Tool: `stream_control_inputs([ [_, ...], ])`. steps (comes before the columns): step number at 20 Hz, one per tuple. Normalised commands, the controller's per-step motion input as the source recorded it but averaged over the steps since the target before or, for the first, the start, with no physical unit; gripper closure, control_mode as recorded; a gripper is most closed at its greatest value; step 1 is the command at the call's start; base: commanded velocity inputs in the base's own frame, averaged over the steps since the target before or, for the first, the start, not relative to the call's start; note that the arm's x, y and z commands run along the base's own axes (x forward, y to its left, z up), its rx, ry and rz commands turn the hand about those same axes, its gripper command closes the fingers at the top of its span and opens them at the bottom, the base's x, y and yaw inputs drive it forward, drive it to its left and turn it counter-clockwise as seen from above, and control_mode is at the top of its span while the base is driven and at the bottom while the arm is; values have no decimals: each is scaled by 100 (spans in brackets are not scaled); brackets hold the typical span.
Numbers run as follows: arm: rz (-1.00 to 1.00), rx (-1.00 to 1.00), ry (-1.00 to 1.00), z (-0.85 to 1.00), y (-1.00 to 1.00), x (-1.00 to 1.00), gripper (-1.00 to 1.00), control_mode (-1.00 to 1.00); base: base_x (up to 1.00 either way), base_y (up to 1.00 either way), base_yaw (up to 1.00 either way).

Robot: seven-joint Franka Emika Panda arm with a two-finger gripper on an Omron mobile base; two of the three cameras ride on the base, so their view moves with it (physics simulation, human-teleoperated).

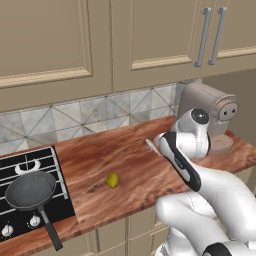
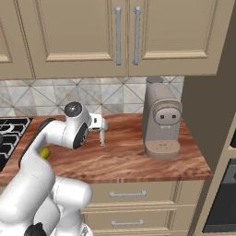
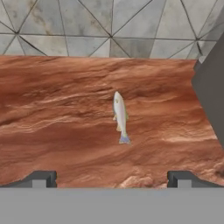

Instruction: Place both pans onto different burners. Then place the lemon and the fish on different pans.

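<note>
One grey-inside pan (image 1: 31, 190) already sits on the hob (image 1: 15, 167), over the burner nearest the counter edge, its black handle pointing to about five o'clock past the knobs in the left base view. The lemon (image 1: 113, 180) lies on the bare wooden counter (image 1: 125, 155), at roughly three o'clock from that pan and well apart from it. The step in hand looks like the fish: in the hand view the gripper (image 3: 112, 178) has its jaws spread wide with nothing between them, and the fish (image 3: 120, 116) lies flat on the counter at twelve o'clock from the fingertips, head toward the tiled wall, tail toward the hand. A coffee machine (image 2: 160, 122) stands at three o'clock from the fish, near but not touching. I judge the next move calls for carrying the hand forward and down until the fingers straddle the slender body across its width, then closing gently, since so thin a thing may slip.
</note>
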Motion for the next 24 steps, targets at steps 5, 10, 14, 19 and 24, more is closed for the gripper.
stream_control_inputs([
  [5, 0, 1, 0, -23, 0, 22, -100, -100, 0, 0, 0],
  [10, 0, 1, 0, -36, 0, 27, -100, -100, 0, 0, 0],
  [14, 0, 0, 0, -20, 0, 27, -100, -100, 0, 0, 0],
  [19, 0, 0, 0, -8, 0, 22, -100, -100, 0, 0, 0],
  [24, 0, 0, 0, -10, 0, 18, -100, -100, 0, 0, 0],
])
